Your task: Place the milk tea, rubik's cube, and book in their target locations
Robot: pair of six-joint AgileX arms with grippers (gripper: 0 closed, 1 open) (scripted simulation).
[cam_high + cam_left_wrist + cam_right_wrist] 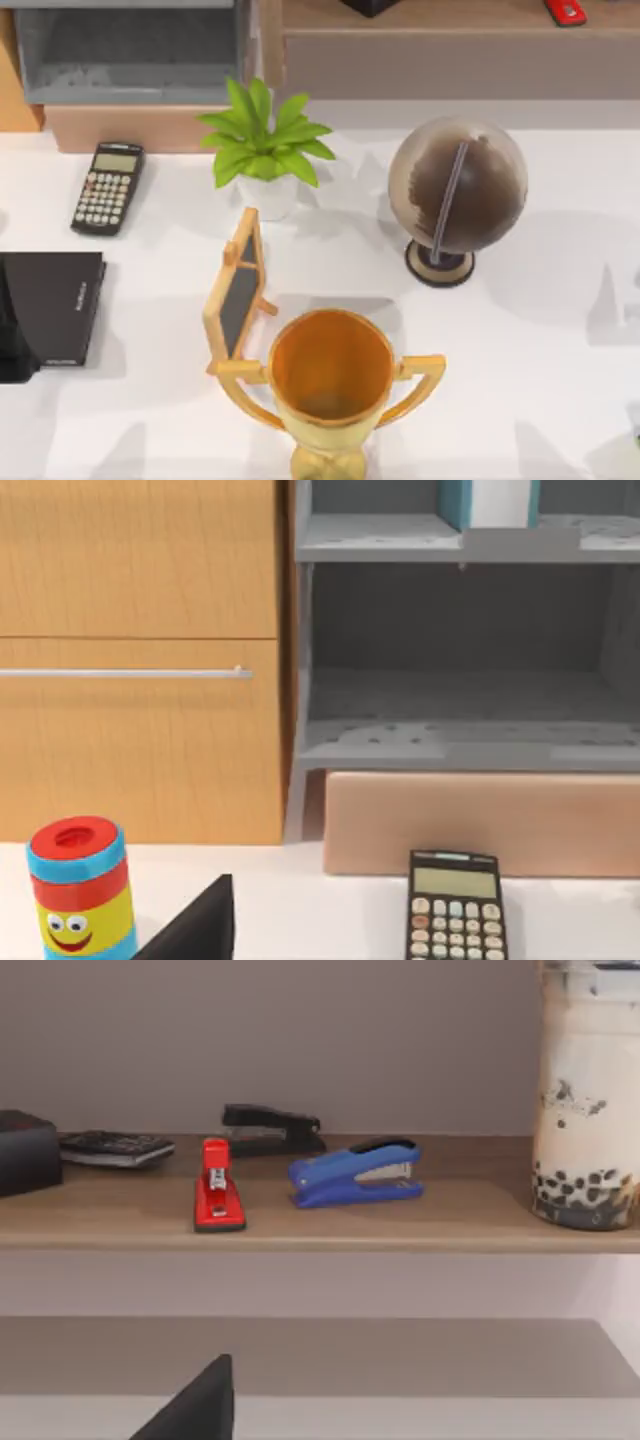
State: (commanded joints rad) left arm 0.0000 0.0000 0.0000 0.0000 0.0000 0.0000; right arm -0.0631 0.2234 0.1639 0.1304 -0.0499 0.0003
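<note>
Although a dark wedge of the left gripper point(190, 928) and of the right gripper point(192, 1408) pokes into each wrist view, I cannot tell how far either is open, and nothing is seen held in either. Beneath both spreads the white table point(540, 380). Ahead of the left gripper stand a light wooden cabinet point(140, 730) and, beside it, a grey open shelf unit point(460, 745). The thick light-blue book point(490, 500) stands upright on the unit's upper shelf, well beyond that gripper. Ahead of the right gripper runs a long brown wooden shelf point(300, 1222), and the milk tea point(585, 1100), a tall clear cup with dark pearls at its base, stands on it, off to one side of the gripper. On the table's middle are a brown-and-cream globe point(457, 185), a gold two-handled trophy point(332, 370), a green potted plant point(265, 145) and a small wood-framed chalkboard point(238, 290) just beside the trophy. A flat black notebook point(55, 305) lies at the table's left. A black calculator point(108, 187) lies just ahead of the left gripper, and a striped can with a smiling face point(80, 885) stands beside that gripper. On the wooden shelf lie a blue stapler point(355, 1173), a black stapler point(270, 1125) and a red stapler point(217, 1188).
</note>
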